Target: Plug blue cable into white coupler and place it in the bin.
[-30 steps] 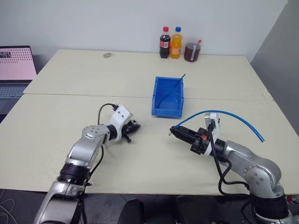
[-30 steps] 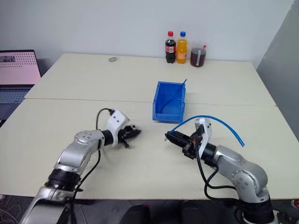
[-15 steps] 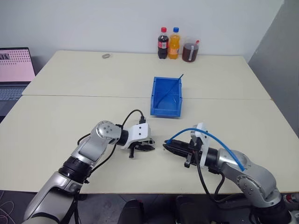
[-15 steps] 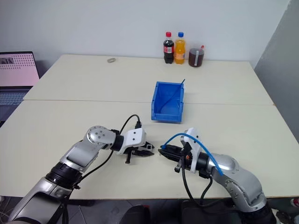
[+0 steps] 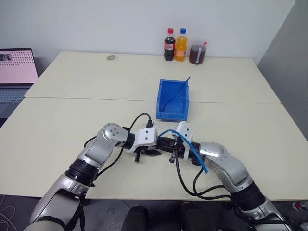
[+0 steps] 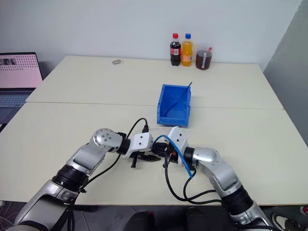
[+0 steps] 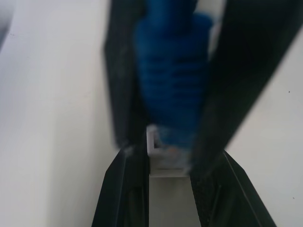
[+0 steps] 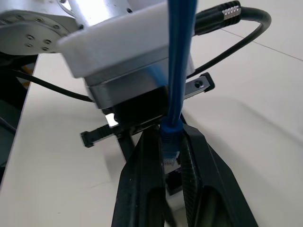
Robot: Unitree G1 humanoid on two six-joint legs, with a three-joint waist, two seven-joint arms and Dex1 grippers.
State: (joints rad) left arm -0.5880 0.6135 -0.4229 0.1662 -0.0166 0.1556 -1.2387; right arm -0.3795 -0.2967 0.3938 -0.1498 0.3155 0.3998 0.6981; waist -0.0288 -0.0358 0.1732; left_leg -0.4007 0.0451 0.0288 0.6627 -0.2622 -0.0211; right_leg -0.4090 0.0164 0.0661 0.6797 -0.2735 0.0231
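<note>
Blue cable [image 8: 176,94]: plug pinched in right hand [image 8: 166,163], nose at white coupler [image 7: 163,158].
Coupler: clamped by left hand [image 5: 153,153], low over counter [image 5: 72,120], bin [image 5: 172,114] beyond.
Risk: slight tilt (likely) jams plug at socket edge.
Change: a second ago hands stood well apart; now tips meet.

No text, brand name or number can be read anywhere. The labels on the two bottles [image 5: 175,44] at the far table edge are too small to be made out, and the laptop screen [image 5: 18,65] is indistinct.
</note>
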